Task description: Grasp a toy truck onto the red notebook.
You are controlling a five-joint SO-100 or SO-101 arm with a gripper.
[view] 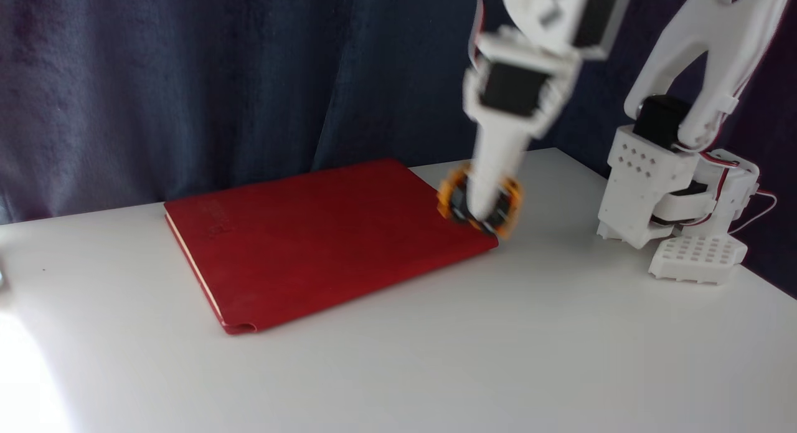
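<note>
The red notebook lies flat on the white table in the fixed view, its far right corner under the arm. My white gripper reaches down from the top of the frame and is shut on the toy truck, a small yellow-orange body with black wheels, blurred by motion. The truck hangs at the notebook's right edge, just over its corner. I cannot tell whether it touches the cover. One finger hides the truck's middle.
The arm's white base stands at the right rear of the table. A dark blue curtain hangs behind the table. The table's right edge runs diagonally past the base. A bright glare covers the lower left corner.
</note>
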